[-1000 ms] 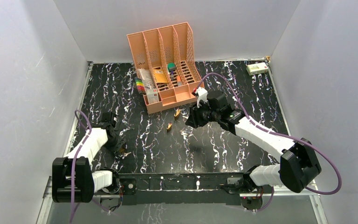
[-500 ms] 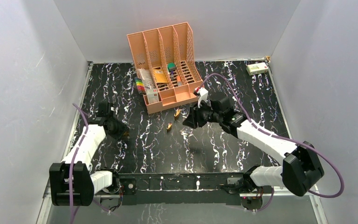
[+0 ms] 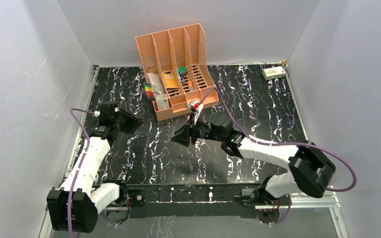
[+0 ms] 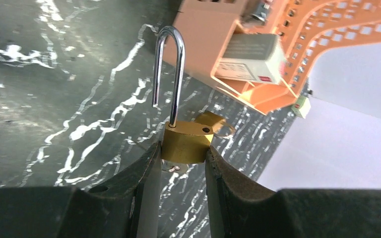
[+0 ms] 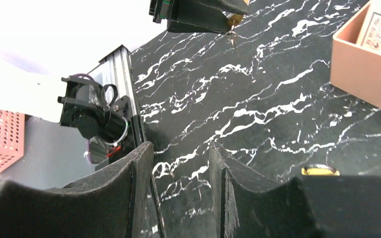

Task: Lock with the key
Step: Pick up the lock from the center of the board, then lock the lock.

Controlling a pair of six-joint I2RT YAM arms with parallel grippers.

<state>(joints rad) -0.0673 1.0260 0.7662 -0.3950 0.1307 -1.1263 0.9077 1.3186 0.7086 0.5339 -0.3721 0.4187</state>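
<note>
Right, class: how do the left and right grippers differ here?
The left gripper is shut on a brass padlock whose shackle stands open; the right gripper is open, nothing between its fingers. The left gripper is toward the table's left edge; the right gripper reaches mid-table, just before the orange rack. Both have black fingers.

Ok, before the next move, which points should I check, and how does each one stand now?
1. Padlock held between the left fingers: ok.
2. Shackle open and pointing away from the fingers: ok.
3. Key found and ready to use: cannot tell; no view shows it clearly.
4. Right fingers apart, nothing between them: ok.
</note>
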